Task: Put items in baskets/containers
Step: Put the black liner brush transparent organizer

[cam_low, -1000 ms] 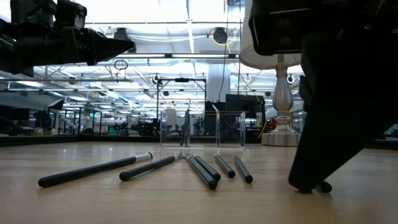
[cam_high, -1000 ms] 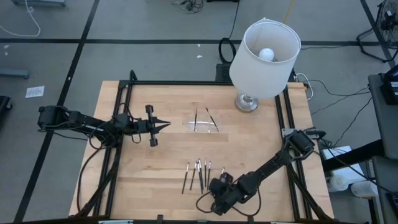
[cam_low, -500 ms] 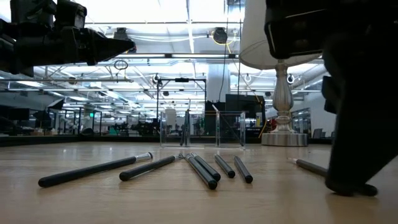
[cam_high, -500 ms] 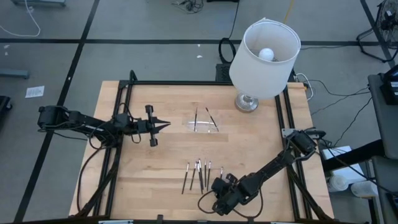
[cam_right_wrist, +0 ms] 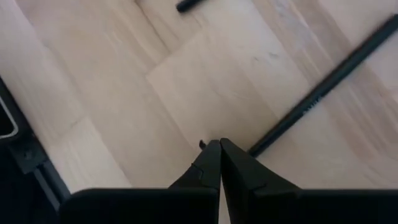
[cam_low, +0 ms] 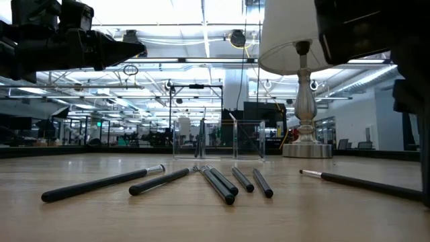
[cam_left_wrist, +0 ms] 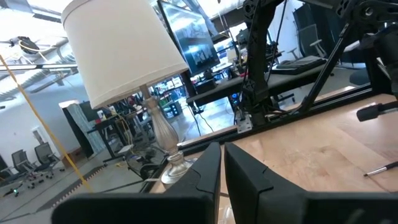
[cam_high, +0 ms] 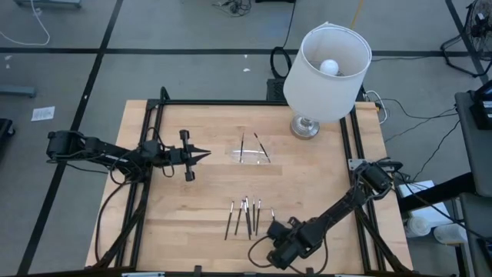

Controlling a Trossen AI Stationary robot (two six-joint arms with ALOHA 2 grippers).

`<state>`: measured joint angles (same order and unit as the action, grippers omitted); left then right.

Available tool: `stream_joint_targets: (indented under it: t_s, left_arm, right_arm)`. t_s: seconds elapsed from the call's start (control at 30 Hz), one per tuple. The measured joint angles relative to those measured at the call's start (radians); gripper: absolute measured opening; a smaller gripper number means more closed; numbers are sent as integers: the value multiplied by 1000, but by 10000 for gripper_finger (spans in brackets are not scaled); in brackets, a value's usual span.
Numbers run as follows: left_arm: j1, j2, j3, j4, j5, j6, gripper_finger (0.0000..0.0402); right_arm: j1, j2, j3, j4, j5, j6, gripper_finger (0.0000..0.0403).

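Your right wrist camera alone shows the clenched, empty right gripper [cam_right_wrist: 219,144] just beside one thin dark stick-like tool [cam_right_wrist: 323,84]. From above, the clear upright plastic holder [cam_high: 250,156] sits well apart, near the waiting, closed left gripper [cam_high: 206,155].

Both arms matte black w/ boxy joint housings and slim link tubes; left arm [cam_high: 100,150] has black cable looped alongside, a short crossbar just behind the gripper, and ends in a sharply tapered tip. Left gripper [cam_left_wrist: 222,163] and right gripper [cam_right_wrist: 219,148]: two flat black wedge fingers each, hard-edged, smooth faces, no markings or screws discernible, mounted on a wide black base block across the bottom of each wrist view. Right arm [cam_high: 338,209]: long thin black forearm, chunkier multi-part wrist cluster, grey-edged joint block at base by table edge.
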<state>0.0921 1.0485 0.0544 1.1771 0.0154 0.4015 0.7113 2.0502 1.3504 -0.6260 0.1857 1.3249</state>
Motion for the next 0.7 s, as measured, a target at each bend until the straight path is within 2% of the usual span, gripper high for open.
stream_joint_targets:
  t_s: [0.37, 0.7]
  left_arm:
    - [0, 0, 0, 0, 0, 1, 31]
    - [0, 0, 0, 0, 0, 3, 31]
  right_arm:
    - [0, 1, 0, -191, 15, 133, 0]
    - [-1, 1, -1, -233, 24, 156, 0]
